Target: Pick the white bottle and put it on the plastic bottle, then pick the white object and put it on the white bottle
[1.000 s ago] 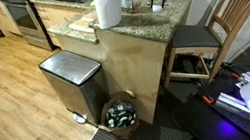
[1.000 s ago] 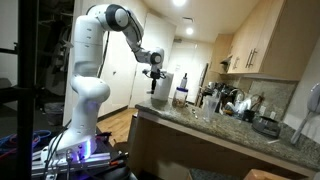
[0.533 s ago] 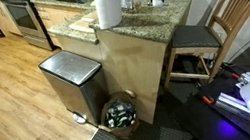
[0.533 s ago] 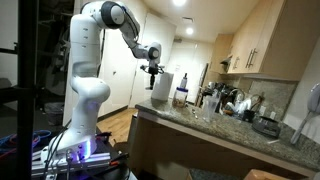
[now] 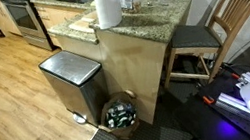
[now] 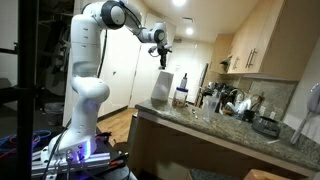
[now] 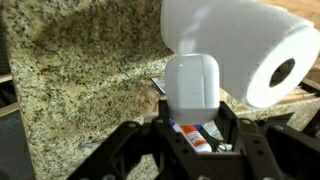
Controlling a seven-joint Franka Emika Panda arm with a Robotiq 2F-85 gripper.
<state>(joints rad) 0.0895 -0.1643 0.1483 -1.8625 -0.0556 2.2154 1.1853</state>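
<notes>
One gripper (image 6: 163, 60), hanging high above the tabletop (image 6: 225, 124) in an exterior view, arm (image 6: 88, 60) arched over from the side. Clamped on the white object (image 7: 192, 80) per wrist view. Dark fingers (image 7: 235, 130) pressed on both flanks of its lower half, object upright between them, rounded top poking out past the fingertips. Object off the tabletop, up in the air with the gripper.

Directly below gripper in that exterior view: big white paper towel roll (image 6: 161, 88), standing at the counter end. In wrist view, same roll just right of and beyond the held object, hollow core facing camera.

Below and a little aside of gripper, just beside the roll: plastic bottle (image 6: 181, 97) with blue lid, upright on the tabletop, well apart from the white object.

Scrap of red-and-blue print right under the held object, between the fingers, in wrist view; cannot tell what it belongs to. Speckled granite filling everything left of gripper there.

Farther along the tabletop, away from gripper: cluster of dark kitchen items, too small to sort.

Far beneath gripper level, on the floor by the counter: steel trash can (image 5: 71, 80), round basket (image 5: 122, 114), wooden chair (image 5: 221, 22).
</notes>
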